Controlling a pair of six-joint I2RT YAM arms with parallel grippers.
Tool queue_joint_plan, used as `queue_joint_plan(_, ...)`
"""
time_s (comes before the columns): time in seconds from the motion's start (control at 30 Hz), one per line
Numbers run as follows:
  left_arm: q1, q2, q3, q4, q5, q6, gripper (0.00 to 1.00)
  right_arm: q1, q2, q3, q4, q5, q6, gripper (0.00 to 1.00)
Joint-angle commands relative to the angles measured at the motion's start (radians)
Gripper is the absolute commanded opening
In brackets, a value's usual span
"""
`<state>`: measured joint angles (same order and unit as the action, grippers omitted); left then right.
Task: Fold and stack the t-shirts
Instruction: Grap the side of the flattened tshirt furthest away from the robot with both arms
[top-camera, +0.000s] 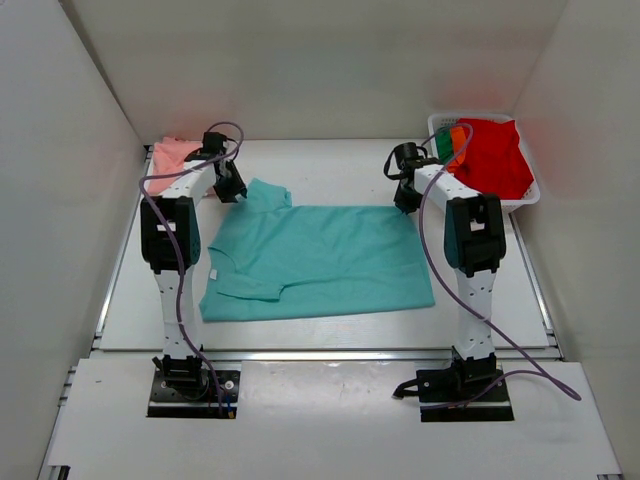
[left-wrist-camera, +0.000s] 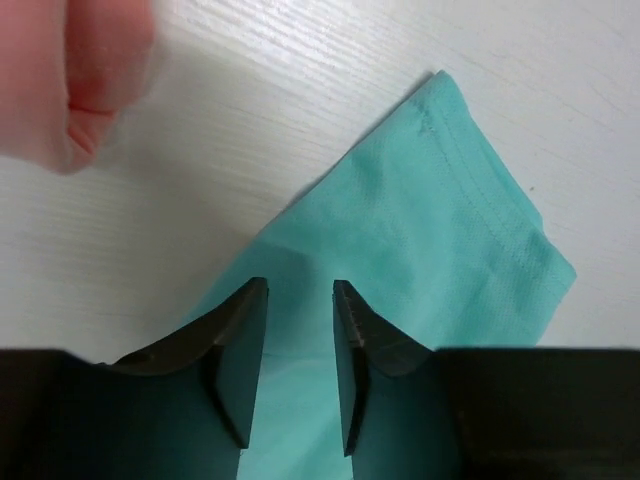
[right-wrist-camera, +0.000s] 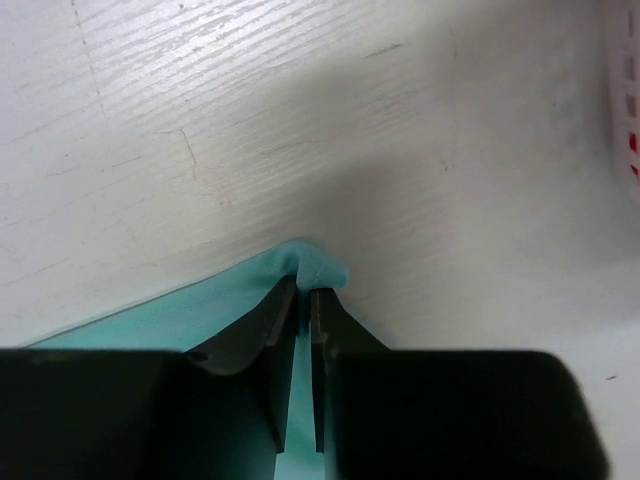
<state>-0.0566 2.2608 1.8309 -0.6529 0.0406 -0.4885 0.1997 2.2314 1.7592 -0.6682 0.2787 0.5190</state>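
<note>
Pinching teal t-shirt (top-camera: 330, 255): right end effector (right-wrist-camera: 304, 298) | left end effector (left-wrist-camera: 300, 288) spread above it

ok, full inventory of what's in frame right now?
teal t-shirt: 1, teal, spread flat mid-table
pink t-shirt: 1, salmon pink, far left corner, partly behind the left arm
red t-shirt: 1, red, heaped in the basket
green cloth: 1, green, in the basket, left of the red
orange cloth: 1, orange, between green and red
basket: 1, white, far right corner
table: 1, white
left gripper: 1, black, open over the teal t-shirt's sleeve
right gripper: 1, black, shut on the teal t-shirt's far right corner
</note>
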Motion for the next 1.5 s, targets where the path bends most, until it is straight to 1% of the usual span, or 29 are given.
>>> queue_joint_plan(0.0,0.012,-0.049,0.073,-0.002,-0.039,0.011,0.46,0.016,0.036,0.037,-0.011,0.011,-0.004,0.06)
queue_joint_plan(0.03,0.017,-0.044,0.085,-0.007,-0.039,0.01,0.49,0.011,0.036,0.034,-0.021,0.013,-0.016,0.04)
queue_joint_plan(0.07,0.021,-0.032,0.096,-0.007,-0.062,0.014,0.58,0.017,0.033,0.036,-0.018,0.014,-0.013,0.04)
queue_joint_plan(0.2,0.026,0.003,0.126,-0.008,-0.068,0.016,0.62,0.017,0.027,0.023,-0.019,0.011,-0.027,0.02)
queue_joint_plan(0.23,0.026,0.015,0.136,-0.01,-0.067,0.018,0.65,0.015,0.03,0.025,-0.018,0.013,-0.025,0.02)
queue_joint_plan(0.33,0.017,0.04,0.157,-0.017,-0.076,0.027,0.63,0.02,0.024,0.011,-0.016,0.011,-0.03,0.02)
queue_joint_plan(0.43,0.001,0.057,0.156,-0.019,-0.082,0.036,0.64,0.02,0.027,0.016,-0.027,0.011,-0.027,0.03)
queue_joint_plan(0.73,-0.049,0.054,0.108,-0.047,-0.084,0.051,0.64,0.018,0.022,0.014,-0.028,0.005,-0.027,0.05)
queue_joint_plan(0.77,-0.054,0.055,0.102,-0.057,-0.084,0.056,0.63,0.021,0.019,0.017,-0.024,0.007,-0.027,0.05)
queue_joint_plan(0.8,-0.058,0.054,0.096,-0.059,-0.082,0.06,0.56,0.02,0.014,0.011,-0.021,0.002,-0.025,0.05)
queue_joint_plan(0.83,-0.061,0.062,0.097,-0.068,-0.082,0.064,0.52,0.018,0.022,0.01,-0.019,0.007,-0.016,0.05)
queue_joint_plan(0.93,-0.065,0.069,0.106,-0.083,-0.077,0.071,0.25,0.014,0.002,0.002,-0.015,0.007,-0.025,0.06)
queue_joint_plan(0.97,-0.063,0.074,0.108,-0.086,-0.074,0.07,0.2,0.014,0.005,-0.004,-0.013,0.001,-0.025,0.06)
queue_joint_plan(1.0,-0.06,0.078,0.114,-0.103,-0.07,0.076,0.03,0.017,-0.001,-0.003,-0.011,-0.007,-0.028,0.05)
queue_joint_plan(1.03,-0.054,0.085,0.12,-0.105,-0.076,0.073,0.0,0.018,-0.009,-0.009,-0.005,0.0,-0.034,0.05)
queue_joint_plan(1.13,-0.055,0.075,0.119,-0.105,-0.073,0.079,0.0,0.014,-0.027,-0.024,0.019,-0.022,-0.042,0.0)
queue_joint_plan(1.27,-0.052,0.039,0.146,-0.102,-0.093,0.085,0.0,0.02,-0.073,-0.056,0.08,-0.062,-0.063,0.0)
queue_joint_plan(1.33,-0.048,0.01,0.16,-0.1,-0.081,0.084,0.0,0.023,-0.098,-0.067,0.117,-0.068,-0.063,0.0)
queue_joint_plan(1.47,-0.028,-0.044,0.136,-0.09,-0.047,0.079,0.0,0.017,-0.136,-0.092,0.15,-0.085,-0.063,0.01)
